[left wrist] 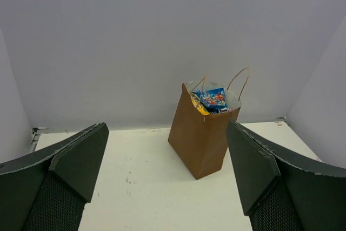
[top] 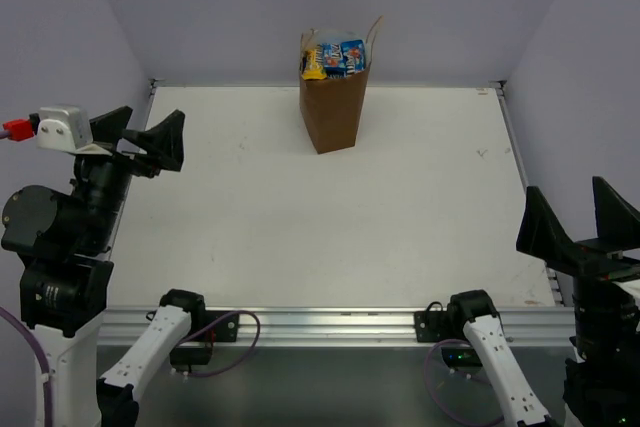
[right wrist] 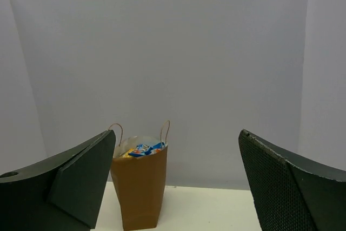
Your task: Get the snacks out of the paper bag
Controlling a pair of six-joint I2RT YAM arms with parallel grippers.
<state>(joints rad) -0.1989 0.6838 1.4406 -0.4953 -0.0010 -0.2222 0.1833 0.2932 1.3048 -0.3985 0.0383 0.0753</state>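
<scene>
Bag (top: 333,112) stands upright, mouth up with snacks (top: 338,59) heaped at its rim, handy for a reach from above, while left gripper (top: 150,127) and right gripper (top: 565,209) hang well short of it, both spread wide and empty.

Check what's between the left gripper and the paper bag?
Nothing. Only bare white table runs from the open left gripper to the paper bag; top external and left wrist views both show it.
</scene>
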